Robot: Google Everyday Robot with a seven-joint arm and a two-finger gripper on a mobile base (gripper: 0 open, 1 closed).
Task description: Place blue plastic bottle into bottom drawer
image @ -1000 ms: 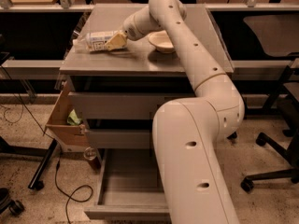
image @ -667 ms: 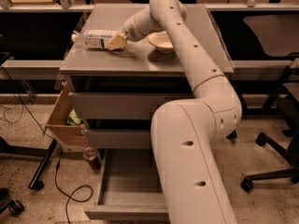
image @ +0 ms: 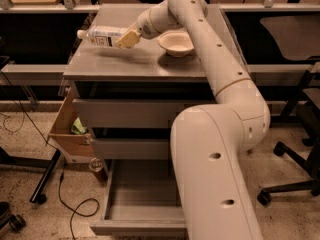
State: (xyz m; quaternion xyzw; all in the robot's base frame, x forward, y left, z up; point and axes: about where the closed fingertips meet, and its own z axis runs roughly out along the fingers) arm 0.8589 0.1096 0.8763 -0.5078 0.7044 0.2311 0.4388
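Note:
The blue plastic bottle (image: 101,36) lies sideways in the air just above the grey cabinet top (image: 140,64), cap end pointing left. My gripper (image: 127,38) is shut on the bottle's right end and holds it lifted over the left part of the top. The bottom drawer (image: 142,199) is pulled open below, a shallow grey tray with nothing visible in it; my arm hides its right side. The two upper drawers (image: 125,114) are shut.
A white bowl (image: 175,43) stands on the cabinet top right of the gripper. A cardboard box (image: 67,126) stands at the cabinet's left side. A cable and a stand leg lie on the floor left; office chair legs (image: 295,184) stand right.
The gripper has lifted the bottle off the cabinet top and carried it slightly up; the bottle now hangs clear of the surface.

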